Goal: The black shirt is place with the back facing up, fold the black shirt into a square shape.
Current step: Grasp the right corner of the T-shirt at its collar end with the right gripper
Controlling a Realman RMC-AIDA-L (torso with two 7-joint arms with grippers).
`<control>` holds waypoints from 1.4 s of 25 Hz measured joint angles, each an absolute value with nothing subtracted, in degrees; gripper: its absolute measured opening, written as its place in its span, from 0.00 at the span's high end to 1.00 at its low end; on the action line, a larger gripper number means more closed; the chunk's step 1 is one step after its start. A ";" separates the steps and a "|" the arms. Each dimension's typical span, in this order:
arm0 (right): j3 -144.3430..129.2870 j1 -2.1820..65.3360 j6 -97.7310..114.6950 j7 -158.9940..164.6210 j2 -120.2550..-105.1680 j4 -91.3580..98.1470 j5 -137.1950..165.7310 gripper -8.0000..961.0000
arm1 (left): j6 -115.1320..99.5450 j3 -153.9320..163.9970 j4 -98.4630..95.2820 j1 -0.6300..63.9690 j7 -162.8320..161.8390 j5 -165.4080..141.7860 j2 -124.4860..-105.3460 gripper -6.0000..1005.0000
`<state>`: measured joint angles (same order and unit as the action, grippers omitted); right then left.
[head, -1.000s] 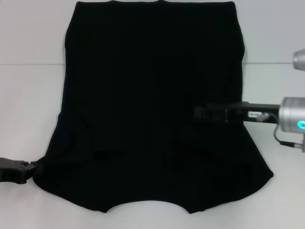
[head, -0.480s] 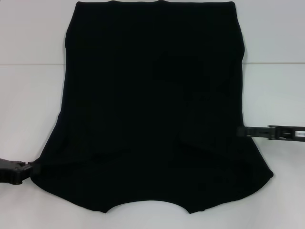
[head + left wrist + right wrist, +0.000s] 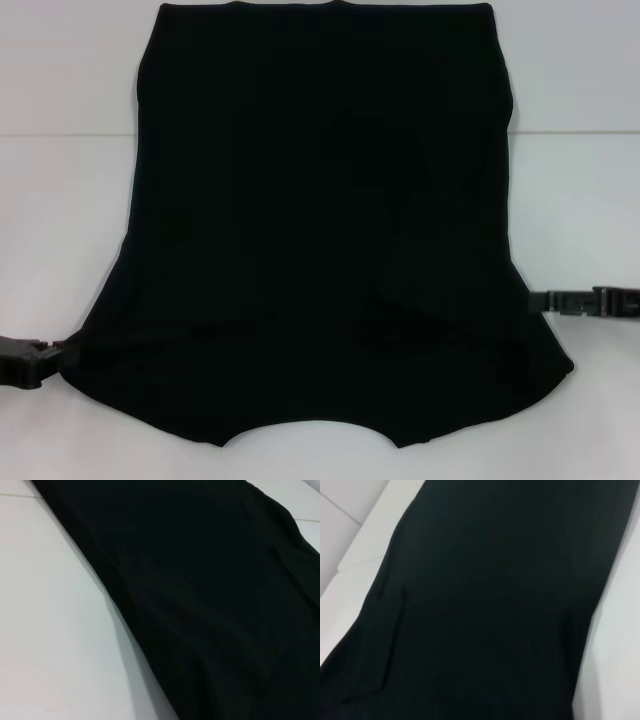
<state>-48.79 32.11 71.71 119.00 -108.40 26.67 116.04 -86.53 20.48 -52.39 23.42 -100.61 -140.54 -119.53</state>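
Observation:
The black shirt [image 3: 320, 220] lies flat on the white table, filling the middle of the head view, with both sleeves folded inward onto the body and the collar end nearest me. No lettering shows. My left gripper [image 3: 48, 360] sits low at the shirt's near left corner, right against the cloth edge. Just off the shirt's right edge, my right gripper [image 3: 545, 300] is level with the folded right sleeve. Both wrist views are filled with the black shirt [image 3: 215, 605] [image 3: 485, 605] lying on the table.
The white table [image 3: 70, 200] shows bare on both sides of the shirt, with a seam line [image 3: 60, 135] running across it. The shirt's far hem reaches the top edge of the head view.
My right gripper has pulled back to the right, from over the shirt's right half to just outside its edge. The left gripper has shifted slightly to the left.

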 joint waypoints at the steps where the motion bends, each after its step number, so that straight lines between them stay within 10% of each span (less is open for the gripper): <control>1: -48.82 32.22 71.87 119.25 -108.61 26.66 116.68 0.14 | -86.54 20.48 -52.39 23.43 -100.59 -140.54 -119.53 0.97; 26: -48.83 32.46 76.56 119.76 -110.18 27.14 121.18 0.17 | -86.93 19.78 -52.06 23.38 -100.45 -140.89 -119.53 0.97; 35: -48.44 32.33 76.20 119.45 -110.36 27.15 122.61 0.67 | -86.92 19.78 -52.02 23.37 -100.45 -140.89 -119.53 0.97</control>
